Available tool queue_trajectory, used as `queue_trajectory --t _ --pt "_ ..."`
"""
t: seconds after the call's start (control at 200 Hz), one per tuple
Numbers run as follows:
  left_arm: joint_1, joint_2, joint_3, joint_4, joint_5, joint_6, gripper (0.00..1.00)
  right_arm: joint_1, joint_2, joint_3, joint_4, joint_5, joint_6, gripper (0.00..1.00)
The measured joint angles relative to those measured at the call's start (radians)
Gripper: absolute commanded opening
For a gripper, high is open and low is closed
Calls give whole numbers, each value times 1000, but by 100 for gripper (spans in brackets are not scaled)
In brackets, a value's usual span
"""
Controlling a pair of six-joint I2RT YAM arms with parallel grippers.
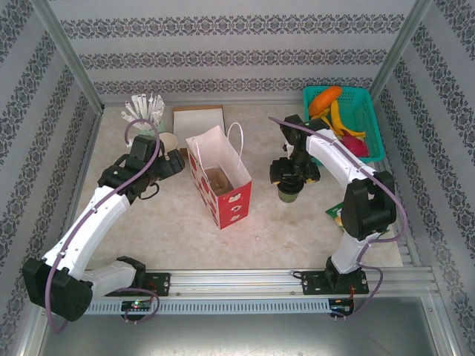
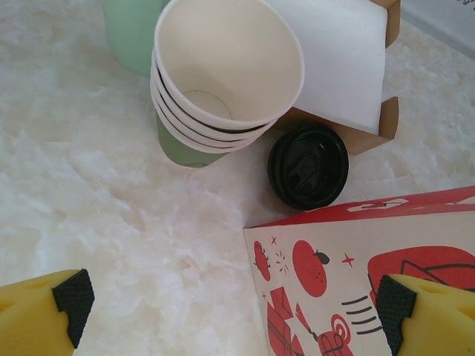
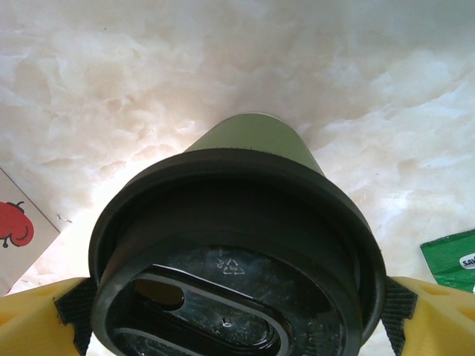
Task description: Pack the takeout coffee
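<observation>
Recycling triangle on coffee lid (image 3: pixel 236 256), cut-off letters on green packet (image 3: pixel 454 259)

The left arm (image 1: pixel 93 215) and right arm (image 1: pixel 334 157) are white-shelled links joined by black joint housings. Each is trailed by a purple cable (image 1: pixel 128 132), with black bases (image 1: pixel 128 271) bolted on the rail (image 1: pixel 237 280). The left tool (image 2: pixel 231 315) and right tool (image 3: pixel 237 315) have yellow fingers (image 2: pixel 30 320) faced with black pads (image 2: pixel 74 297).
</observation>
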Motion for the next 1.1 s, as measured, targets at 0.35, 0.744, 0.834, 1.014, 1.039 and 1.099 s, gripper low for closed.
queue_trajectory --t 0.35,0.744,0.834,1.014,1.039,1.099 --pt "0 7 -1 0 0 4 100 -13 -42 0 0 2 0 98" --pt "0 16 -1 0 0 11 100 -4 -30 -16 -1 8 0 98" --pt "0 18 -1 0 0 12 100 -4 -30 -16 -1 7 0 98" --pt "0 19 -1 0 0 16 100 -4 -29 -16 0 -3 0 98" --pt "0 19 -1 0 0 16 100 -4 -29 -16 0 -3 0 98" --pt "0 19 -1 0 0 16 99 -4 -29 -16 0 -4 0 98"
